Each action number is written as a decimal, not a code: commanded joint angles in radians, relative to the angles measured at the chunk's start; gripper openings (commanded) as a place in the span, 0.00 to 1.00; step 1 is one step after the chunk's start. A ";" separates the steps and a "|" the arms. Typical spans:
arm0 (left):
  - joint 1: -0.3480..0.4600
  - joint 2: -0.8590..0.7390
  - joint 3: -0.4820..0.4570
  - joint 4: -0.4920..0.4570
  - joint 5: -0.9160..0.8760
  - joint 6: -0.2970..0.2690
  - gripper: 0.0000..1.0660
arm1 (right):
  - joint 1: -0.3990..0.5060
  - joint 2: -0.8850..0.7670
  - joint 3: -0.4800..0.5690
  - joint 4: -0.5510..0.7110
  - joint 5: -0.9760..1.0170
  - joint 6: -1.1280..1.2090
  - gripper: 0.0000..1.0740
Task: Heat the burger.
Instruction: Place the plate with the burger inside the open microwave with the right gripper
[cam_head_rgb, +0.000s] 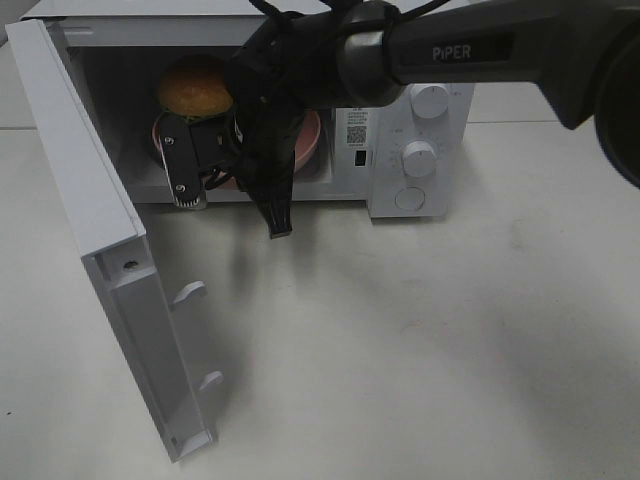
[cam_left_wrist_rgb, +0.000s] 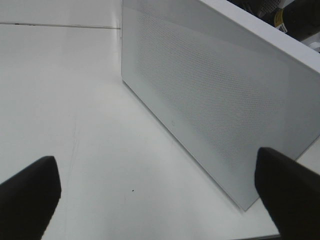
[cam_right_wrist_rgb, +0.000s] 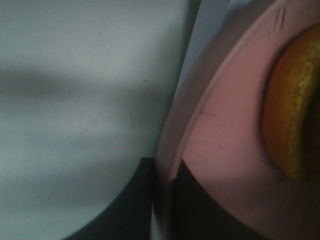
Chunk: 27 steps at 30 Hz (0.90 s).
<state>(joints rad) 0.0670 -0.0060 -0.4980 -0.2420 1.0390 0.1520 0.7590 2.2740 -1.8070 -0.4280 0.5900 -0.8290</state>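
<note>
Burger (cam_head_rgb: 195, 88) on pink plate (cam_head_rgb: 312, 140) inside open microwave (cam_head_rgb: 432, 130) — right claw (cam_right_wrist_rgb: 164, 172) pinching plate rim (left claw (cam_left_wrist_rgb: 157, 172) spread wide).

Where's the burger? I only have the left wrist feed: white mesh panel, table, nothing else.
Observer: Exterior high view shows the burger on the pink plate, inside the microwave cavity.
Operator: Is the plate held?
Observer: Yes. Right wrist view shows the right gripper shut on the plate's rim.
Operator: Is the door open?
Observer: Wide open. The door is swung out on the left side of the exterior high view.
</note>
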 joint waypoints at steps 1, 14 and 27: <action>0.005 -0.014 0.002 -0.003 -0.005 -0.001 0.92 | -0.007 0.003 -0.045 -0.040 -0.035 0.032 0.05; 0.005 -0.014 0.002 -0.003 -0.005 -0.001 0.92 | -0.049 0.105 -0.198 -0.028 -0.031 0.031 0.18; 0.005 -0.014 0.002 -0.002 -0.004 -0.001 0.92 | -0.060 0.112 -0.200 0.084 -0.037 0.026 0.57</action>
<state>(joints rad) 0.0670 -0.0060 -0.4980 -0.2420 1.0390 0.1520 0.7010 2.3870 -1.9990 -0.3740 0.5590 -0.8070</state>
